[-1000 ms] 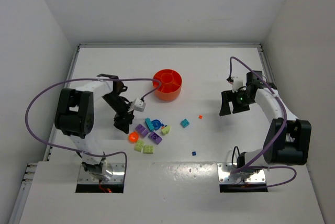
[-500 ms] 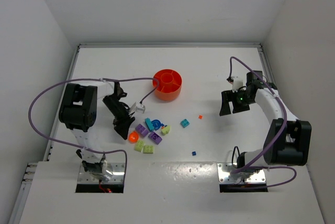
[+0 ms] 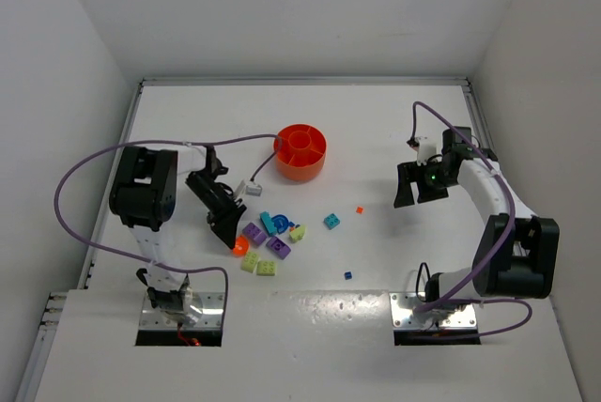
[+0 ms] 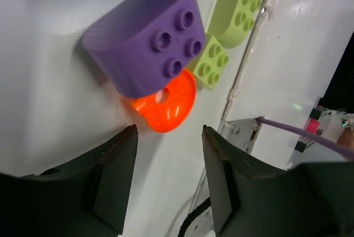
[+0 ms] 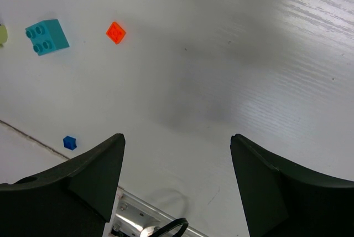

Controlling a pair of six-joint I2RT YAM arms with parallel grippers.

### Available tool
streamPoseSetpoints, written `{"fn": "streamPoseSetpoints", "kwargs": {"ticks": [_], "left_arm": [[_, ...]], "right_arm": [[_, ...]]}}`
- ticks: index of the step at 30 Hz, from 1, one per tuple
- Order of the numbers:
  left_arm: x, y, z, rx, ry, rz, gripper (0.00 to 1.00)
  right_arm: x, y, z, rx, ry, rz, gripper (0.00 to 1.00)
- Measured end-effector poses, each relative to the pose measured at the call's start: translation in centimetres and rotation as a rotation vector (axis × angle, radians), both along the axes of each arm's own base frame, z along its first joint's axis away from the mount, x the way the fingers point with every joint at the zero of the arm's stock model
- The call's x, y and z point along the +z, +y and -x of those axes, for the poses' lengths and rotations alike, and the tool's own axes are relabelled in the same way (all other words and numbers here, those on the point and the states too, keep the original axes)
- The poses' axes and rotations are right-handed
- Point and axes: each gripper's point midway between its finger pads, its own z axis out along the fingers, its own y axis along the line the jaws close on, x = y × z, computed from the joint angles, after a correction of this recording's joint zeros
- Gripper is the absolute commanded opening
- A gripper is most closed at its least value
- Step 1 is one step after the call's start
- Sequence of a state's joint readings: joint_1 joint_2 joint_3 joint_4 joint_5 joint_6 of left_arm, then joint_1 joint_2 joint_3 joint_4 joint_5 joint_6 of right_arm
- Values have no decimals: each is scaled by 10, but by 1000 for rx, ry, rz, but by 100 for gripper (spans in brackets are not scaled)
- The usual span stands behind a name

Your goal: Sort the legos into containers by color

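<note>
Bowl (image 3: 300, 172), orange, divided, contents unclear

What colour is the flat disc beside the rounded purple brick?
Orange disc; left wrist view.

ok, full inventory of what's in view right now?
round orange plastic bowl: 1, orange, wedge compartments, far middle of the table
purple plastic bricks: 2, purple, in the cluster by the left arm
lime-yellow plastic bricks: 3, lime, same cluster
flat round orange piece: 1, orange, against a purple brick
curved teal and blue pieces: count unclear, far side of the cluster
teal square brick: 1, teal, alone, right of the cluster
tiny orange piece: 1, orange, alone
tiny blue piece: 1, blue, near edge
white table: 1, white
left fingers: open, low by the orange piece
right fingers: open, empty, over bare table
</note>
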State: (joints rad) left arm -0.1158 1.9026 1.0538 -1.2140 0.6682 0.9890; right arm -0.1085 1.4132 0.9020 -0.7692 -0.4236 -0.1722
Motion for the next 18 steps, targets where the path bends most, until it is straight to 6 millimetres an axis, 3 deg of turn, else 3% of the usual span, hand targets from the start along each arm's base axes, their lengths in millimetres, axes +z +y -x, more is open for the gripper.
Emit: {"fn": "streamPoseSetpoints", "kwargs": {"ticks": [10,18], "left_arm": [[-8,-3,-5,76,55,-42,49],[-13,-4,-6,114,90,-72,35]], "right_arm": [[3,0,-1,0,-14,2,77],[3,0,-1,0,-14,2,77]]}}
